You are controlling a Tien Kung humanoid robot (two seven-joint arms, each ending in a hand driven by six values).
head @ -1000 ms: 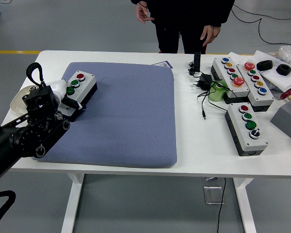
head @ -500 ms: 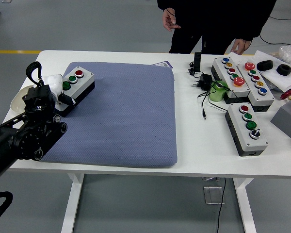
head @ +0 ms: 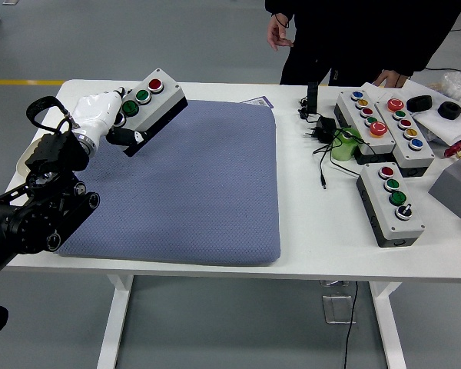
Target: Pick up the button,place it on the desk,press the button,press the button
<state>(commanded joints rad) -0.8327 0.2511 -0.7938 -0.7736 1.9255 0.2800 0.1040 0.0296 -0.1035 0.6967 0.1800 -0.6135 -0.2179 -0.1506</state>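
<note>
Change since 1 second ago: we log the button box (head: 148,108) as raised off the blue mat (head: 184,181); earlier it sat on the mat's far-left corner, half a second ago it was still low there, and it now rides tilted above that corner, its red end highest; the left hand (head: 100,119) has risen with it; the person (head: 369,38) at the far side has shifted toward the picture's right.

Surface and room: white table (head: 315,246) on a grey floor with a yellow line at far left; the blue mat covers the table's left and middle; on the right we count 3 further button boxes, 2 of them (head: 384,127) side by side at the back and 1 (head: 392,204) nearer the front edge; between mat and boxes lie a black plug and cable (head: 323,146) and a green object (head: 343,144); a white bowl-like item (head: 24,157) shows at the left edge, partly hidden by the arm.

Task item and hand: the button box shows 1 red and 2 green buttons in a row; the left hand, white-covered, grips its lower-left end, fingers wrapped under the dark base; the box projects up and to the right from the hand, clear of the mat.
</note>
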